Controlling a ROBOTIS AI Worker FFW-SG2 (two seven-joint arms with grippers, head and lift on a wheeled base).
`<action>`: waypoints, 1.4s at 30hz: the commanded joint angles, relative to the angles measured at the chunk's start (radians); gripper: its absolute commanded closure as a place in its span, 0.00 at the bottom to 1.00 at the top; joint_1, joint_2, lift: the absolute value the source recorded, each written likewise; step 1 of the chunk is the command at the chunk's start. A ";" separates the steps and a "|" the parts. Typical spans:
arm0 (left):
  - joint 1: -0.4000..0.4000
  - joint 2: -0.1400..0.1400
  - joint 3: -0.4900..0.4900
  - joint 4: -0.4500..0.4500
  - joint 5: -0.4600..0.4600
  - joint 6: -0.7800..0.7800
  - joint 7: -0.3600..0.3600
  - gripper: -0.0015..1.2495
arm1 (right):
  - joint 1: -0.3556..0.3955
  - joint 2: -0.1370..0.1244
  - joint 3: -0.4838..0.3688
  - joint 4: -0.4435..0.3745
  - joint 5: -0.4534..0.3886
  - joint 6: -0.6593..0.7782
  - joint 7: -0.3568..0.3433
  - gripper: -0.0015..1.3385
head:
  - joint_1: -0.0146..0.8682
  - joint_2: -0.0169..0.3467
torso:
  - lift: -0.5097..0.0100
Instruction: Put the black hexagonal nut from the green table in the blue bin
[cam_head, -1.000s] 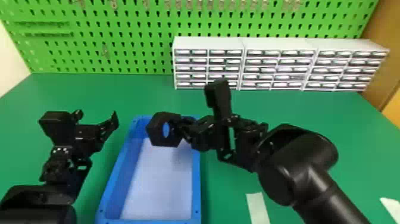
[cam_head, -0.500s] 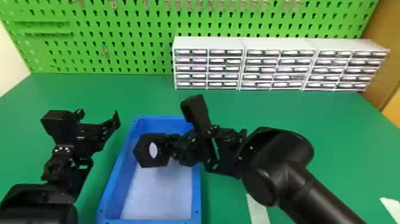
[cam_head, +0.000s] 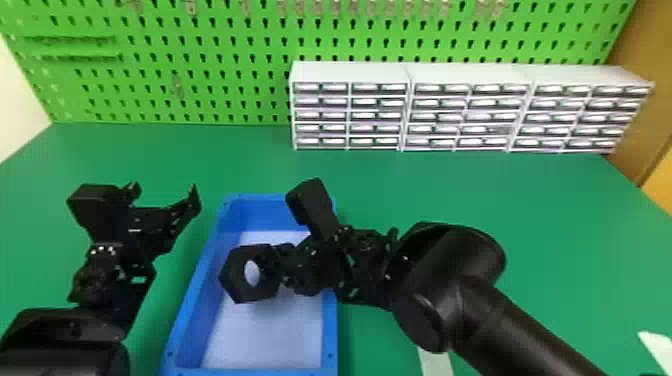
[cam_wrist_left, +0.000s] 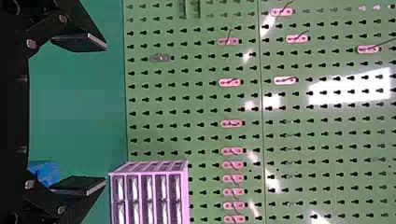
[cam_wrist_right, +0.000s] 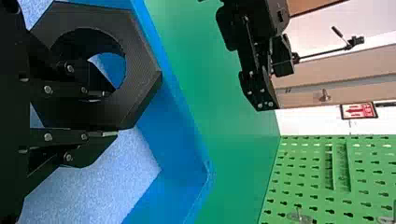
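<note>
One flat finger of the black right gripper (cam_head: 274, 267) passes into the hole of the black hexagonal nut (cam_head: 233, 277), the other outside, pinching its wall. Below lies the blue rectangular bin (cam_head: 329, 325); beside it, the black left gripper (cam_head: 163, 190) gapes wide, holding nothing, above the green table (cam_head: 560, 225).

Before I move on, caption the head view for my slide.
Right gripper holding the black hexagonal nut over the blue bin.

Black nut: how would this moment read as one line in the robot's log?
Black nut | held in right fingers over blue bin | not released yet | left fingers open, left of bin
</note>
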 joint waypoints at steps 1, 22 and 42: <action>0.000 0.000 0.001 0.000 0.000 0.000 0.000 0.20 | -0.003 -0.002 0.000 0.002 0.007 0.001 0.000 0.82 | 0.79 0.19 | 0.79; 0.000 0.000 0.001 0.000 0.000 0.000 0.000 0.20 | -0.009 -0.014 -0.016 0.010 0.021 -0.004 0.000 0.24 | 0.79 0.19 | 0.79; 0.003 0.000 0.001 0.000 0.000 0.000 0.000 0.20 | 0.045 0.009 -0.234 -0.027 0.049 -0.104 0.045 0.14 | 0.79 0.19 | 0.79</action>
